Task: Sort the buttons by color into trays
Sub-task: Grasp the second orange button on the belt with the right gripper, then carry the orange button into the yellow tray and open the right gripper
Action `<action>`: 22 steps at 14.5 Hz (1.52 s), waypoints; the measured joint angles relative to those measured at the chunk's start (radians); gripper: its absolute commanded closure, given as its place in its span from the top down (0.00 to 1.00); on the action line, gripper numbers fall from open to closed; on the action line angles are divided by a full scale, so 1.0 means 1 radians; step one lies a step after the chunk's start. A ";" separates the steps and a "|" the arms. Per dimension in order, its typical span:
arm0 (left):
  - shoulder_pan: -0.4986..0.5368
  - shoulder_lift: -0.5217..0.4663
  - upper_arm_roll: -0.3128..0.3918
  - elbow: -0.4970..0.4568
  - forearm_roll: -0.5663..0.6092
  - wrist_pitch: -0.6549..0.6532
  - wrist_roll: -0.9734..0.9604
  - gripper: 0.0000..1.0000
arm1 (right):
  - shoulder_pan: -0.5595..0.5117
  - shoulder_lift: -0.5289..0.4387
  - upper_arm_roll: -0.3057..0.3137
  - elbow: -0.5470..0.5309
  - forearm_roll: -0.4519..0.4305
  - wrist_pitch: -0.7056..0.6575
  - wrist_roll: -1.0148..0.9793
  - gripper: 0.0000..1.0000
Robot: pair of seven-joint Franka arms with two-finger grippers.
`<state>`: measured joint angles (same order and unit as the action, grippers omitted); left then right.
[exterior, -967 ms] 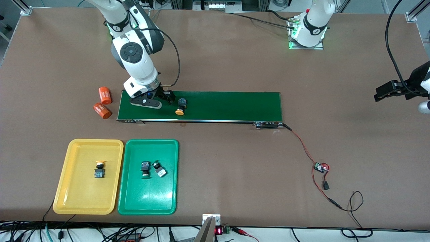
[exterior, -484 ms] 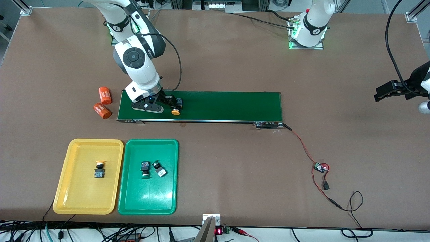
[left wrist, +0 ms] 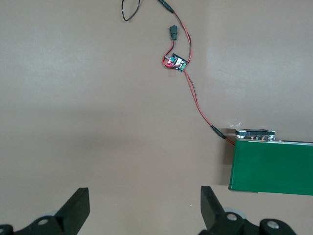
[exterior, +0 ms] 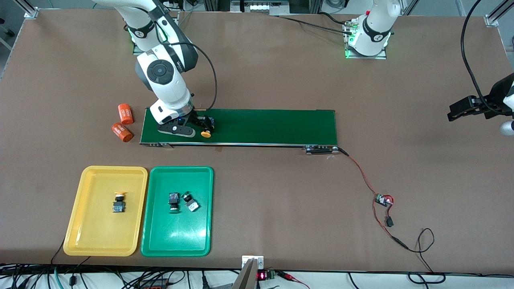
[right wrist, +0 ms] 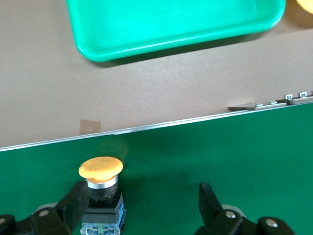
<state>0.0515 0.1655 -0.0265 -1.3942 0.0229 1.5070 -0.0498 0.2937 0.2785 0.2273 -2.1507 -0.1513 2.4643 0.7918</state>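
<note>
My right gripper (exterior: 199, 125) is low over the dark-green conveyor belt (exterior: 273, 126), open. A yellow-capped button (exterior: 207, 132) lies on its side on the belt between the fingers. In the right wrist view this button (right wrist: 100, 169) sits close beside one finger (right wrist: 76, 203), with a wide gap to the other. The yellow tray (exterior: 92, 233) holds one yellow-capped button (exterior: 118, 202). The green tray (exterior: 176, 237) holds two buttons (exterior: 173, 200) (exterior: 190, 202). My left gripper (exterior: 461, 110) waits open and empty over bare table at its arm's end; it also shows in the left wrist view (left wrist: 145, 205).
Two orange cylinders (exterior: 125, 114) (exterior: 122, 132) lie beside the belt at the right arm's end. A red wire runs from the belt's other end to a small circuit board (exterior: 383, 200). The trays stand side by side, nearer the front camera than the belt.
The yellow-capped button has travelled along the belt toward the right arm's end and now lies between the right gripper's fingers. The right wrist shifted slightly. The left arm has not moved.
</note>
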 measured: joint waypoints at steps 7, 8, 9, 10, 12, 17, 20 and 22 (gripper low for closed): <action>0.001 0.000 0.000 0.000 0.000 0.002 0.000 1.00 | 0.000 0.016 0.000 0.001 -0.005 0.000 0.000 1.00; 0.001 0.000 0.000 0.000 0.000 0.007 0.000 1.00 | 0.000 0.016 0.000 0.001 -0.005 0.000 0.000 1.00; 0.001 0.000 0.000 0.000 0.000 0.019 0.000 1.00 | 0.000 0.016 0.000 0.001 -0.005 0.000 0.000 1.00; 0.001 0.000 0.000 0.000 0.000 0.034 0.000 1.00 | 0.000 0.016 0.000 0.001 -0.005 0.000 0.000 1.00; 0.001 0.000 0.000 0.000 0.000 0.049 0.000 1.00 | 0.000 0.017 0.000 0.001 -0.005 0.000 0.000 0.96; -0.001 0.000 -0.001 -0.004 -0.009 0.051 0.000 1.00 | 0.002 0.061 0.000 0.001 -0.005 0.005 0.000 0.54; 0.001 0.000 0.001 -0.014 -0.039 0.056 0.000 1.00 | 0.000 0.077 -0.001 0.005 -0.006 0.013 0.000 0.14; 0.002 0.000 0.001 -0.019 -0.041 0.062 0.000 1.00 | -0.007 0.068 -0.010 0.040 -0.012 -0.011 -0.009 0.14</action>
<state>0.0532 0.1660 -0.0256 -1.4132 -0.0176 1.5686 -0.0502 0.2871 0.3470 0.2173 -2.1108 -0.1635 2.4531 0.7829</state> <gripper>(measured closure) 0.000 0.590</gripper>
